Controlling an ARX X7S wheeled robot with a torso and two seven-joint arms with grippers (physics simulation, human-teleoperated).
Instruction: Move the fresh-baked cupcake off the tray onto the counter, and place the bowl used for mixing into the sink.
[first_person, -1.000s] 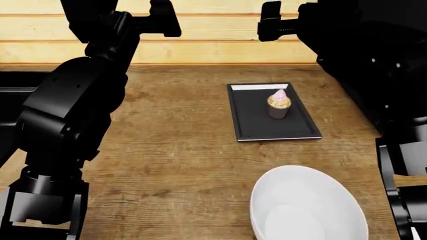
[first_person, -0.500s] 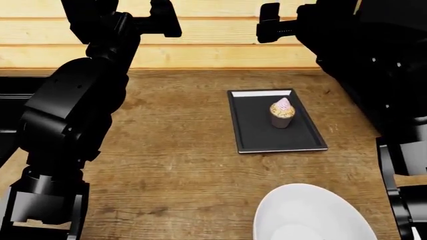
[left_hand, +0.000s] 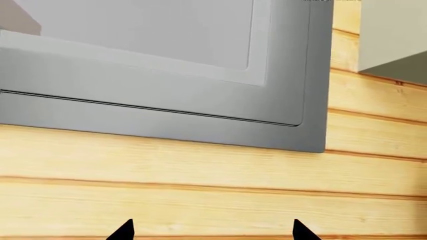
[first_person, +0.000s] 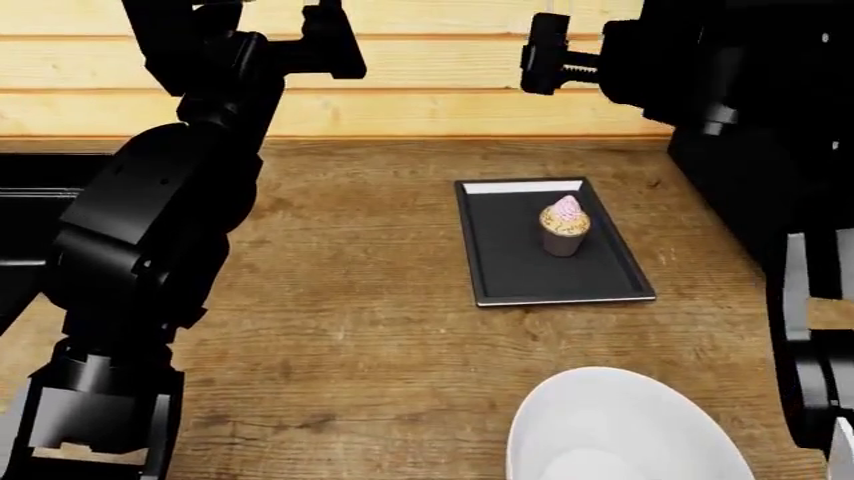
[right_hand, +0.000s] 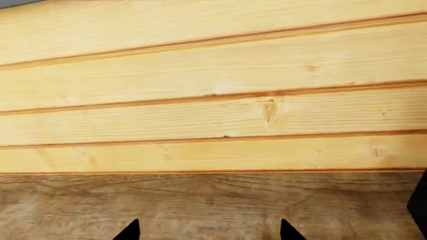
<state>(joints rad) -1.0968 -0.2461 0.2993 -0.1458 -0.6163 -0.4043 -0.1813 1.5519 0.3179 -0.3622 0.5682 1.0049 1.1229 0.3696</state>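
Note:
In the head view the cupcake (first_person: 563, 226) with pink frosting stands upright on the black tray (first_person: 514, 275) at the middle right of the wooden counter (first_person: 360, 300). The white bowl (first_person: 621, 430) sits at the near edge, partly cut off by the frame. The sink (first_person: 20, 215) shows only as a dark strip at the left, mostly behind my left arm. My left gripper (first_person: 334, 40) and right gripper (first_person: 545, 52) are raised high near the back wall, both open and empty. Each wrist view shows only two spread fingertips, the left (left_hand: 123, 231) and the right (right_hand: 130, 231).
A wood-plank wall (first_person: 427, 100) runs behind the counter. The left wrist view shows a grey panel (left_hand: 167, 75) on that wall. My bulky black arms fill the left (first_person: 147, 230) and right (first_person: 761, 120) sides of the head view.
The head view shifted, so tray and bowl slid lower in frame over the last second. The right arm lifted and moved slightly right. Cupcake, tray and bowl stay put on the counter.

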